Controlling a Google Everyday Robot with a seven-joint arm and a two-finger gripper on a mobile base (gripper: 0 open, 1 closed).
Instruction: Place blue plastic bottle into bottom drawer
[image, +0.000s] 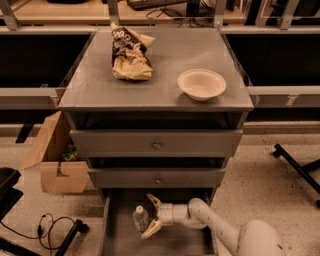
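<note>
Surroundings: speckled floor, with a cardboard box (55, 162) and loose cables (50, 225) to the left of a grey cabinet (155, 97).
Cabinet top: a crumpled snack bag (129, 55) lay at the rear left; a pale bowl (201, 83) stood at the right, well apart from the bag.
Upper drawers: the top drawer (115, 144) and middle drawer (120, 178) were closed, each with a round knob.
Bottom drawer (117, 242): pulled out, its tray floor in view.
Bottle (140, 220): stood upright on the tray floor, left of centre, white cap up.
Arm (212, 226): reached in from the lower right, low over the tray.
Gripper (146, 215): was inside the bottom drawer, pointing left at the bottle.
Jaws: spread wide, one fingertip behind the bottle and one in front.
Contact: the bottle appeared to stand free at the mouth of the jaws; touch could not be confirmed.
</note>
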